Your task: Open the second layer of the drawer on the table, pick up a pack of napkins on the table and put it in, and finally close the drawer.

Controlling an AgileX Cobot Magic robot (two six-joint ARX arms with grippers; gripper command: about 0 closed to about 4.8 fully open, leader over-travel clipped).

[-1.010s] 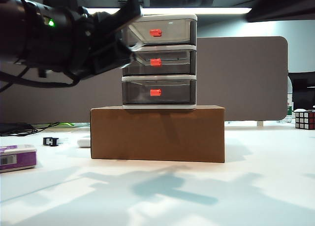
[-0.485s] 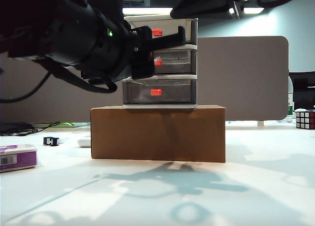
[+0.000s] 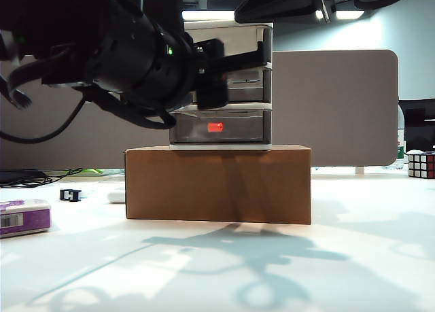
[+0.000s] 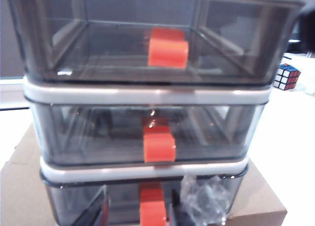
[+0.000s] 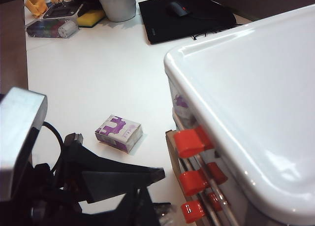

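While left gripper (image 3: 234, 60) has swung in to the drawer (image 3: 221, 84) front, jaws part-open, empty | second layer (image 4: 147, 132) shut | right gripper in view | napkins (image 3: 24, 217) on bench (image 3: 340, 257)

Brown cardboard box (image 3: 217, 184), Rubik's cube (image 3: 421, 165), black clip (image 3: 69, 195).
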